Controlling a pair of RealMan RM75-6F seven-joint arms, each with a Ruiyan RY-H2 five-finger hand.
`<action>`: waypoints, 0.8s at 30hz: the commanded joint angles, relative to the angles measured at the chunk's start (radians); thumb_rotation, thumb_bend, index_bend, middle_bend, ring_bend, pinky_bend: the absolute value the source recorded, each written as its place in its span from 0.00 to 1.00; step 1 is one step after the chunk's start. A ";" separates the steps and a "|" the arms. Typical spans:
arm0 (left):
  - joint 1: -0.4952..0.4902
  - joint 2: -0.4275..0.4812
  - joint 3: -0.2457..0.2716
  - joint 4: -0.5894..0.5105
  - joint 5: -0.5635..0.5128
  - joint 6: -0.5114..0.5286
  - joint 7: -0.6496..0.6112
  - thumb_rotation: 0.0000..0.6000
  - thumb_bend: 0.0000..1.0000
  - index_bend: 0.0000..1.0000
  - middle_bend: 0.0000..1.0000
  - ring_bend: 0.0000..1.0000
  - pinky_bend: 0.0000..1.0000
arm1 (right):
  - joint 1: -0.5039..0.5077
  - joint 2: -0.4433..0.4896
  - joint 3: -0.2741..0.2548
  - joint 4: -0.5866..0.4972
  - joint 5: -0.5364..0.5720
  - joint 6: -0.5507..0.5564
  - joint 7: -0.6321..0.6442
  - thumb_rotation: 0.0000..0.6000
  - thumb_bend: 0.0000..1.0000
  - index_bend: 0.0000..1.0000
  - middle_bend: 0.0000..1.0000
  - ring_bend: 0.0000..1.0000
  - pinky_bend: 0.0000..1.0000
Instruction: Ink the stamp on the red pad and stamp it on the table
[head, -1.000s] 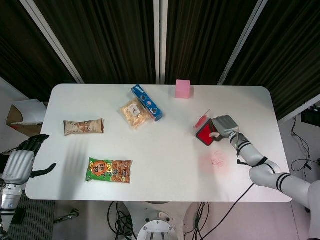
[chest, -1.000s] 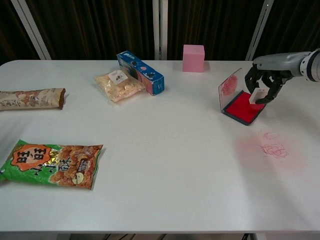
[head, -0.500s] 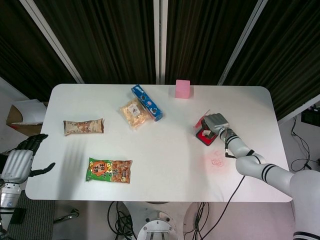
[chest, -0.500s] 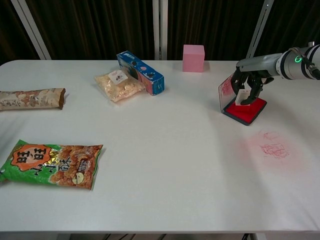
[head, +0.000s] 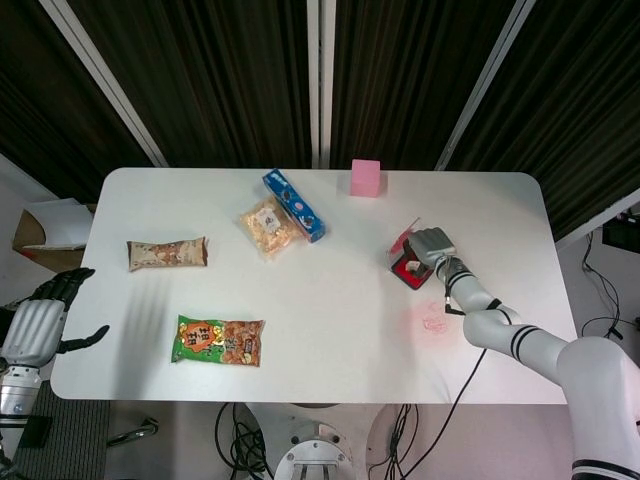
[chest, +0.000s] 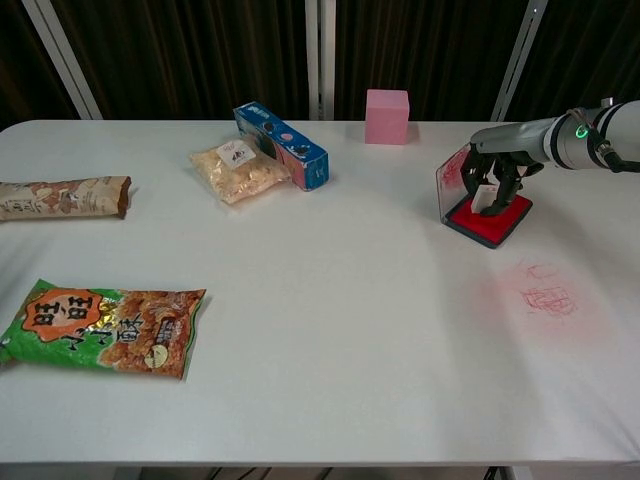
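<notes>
The red ink pad (chest: 492, 222) (head: 408, 275) lies at the right of the white table, its clear lid (chest: 452, 178) standing up on the left side. My right hand (chest: 497, 166) (head: 430, 247) hangs over the pad and grips a small white stamp (chest: 485, 199), whose lower end sits on or just above the red surface. Faint red stamp marks (chest: 548, 295) (head: 434, 321) show on the table in front of the pad. My left hand (head: 38, 325) hangs off the table's left edge, fingers apart, holding nothing.
A pink block (chest: 387, 116) stands at the back. A blue box (chest: 281, 144) and a clear snack bag (chest: 239, 170) lie left of it. A brown snack bar (chest: 62, 197) and a green snack bag (chest: 103, 327) lie at the left.
My right hand has moved left with the stamp, from the pad's right edge to over its middle, and lowered it onto the pad. The left hand has not moved.
</notes>
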 joint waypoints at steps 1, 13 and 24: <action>0.001 0.001 0.000 0.000 0.000 0.001 -0.001 0.81 0.17 0.14 0.13 0.12 0.21 | 0.001 -0.010 -0.009 0.012 0.002 0.003 -0.006 1.00 0.30 0.67 0.61 0.74 0.94; 0.001 0.006 0.000 -0.013 0.008 0.009 0.004 0.81 0.17 0.14 0.13 0.12 0.21 | -0.010 0.075 0.025 -0.097 -0.016 0.055 0.020 1.00 0.30 0.68 0.62 0.74 0.94; 0.004 0.008 0.003 -0.035 0.020 0.021 0.018 0.81 0.17 0.14 0.13 0.12 0.21 | -0.061 0.321 0.003 -0.403 -0.058 0.091 0.038 1.00 0.30 0.68 0.61 0.74 0.94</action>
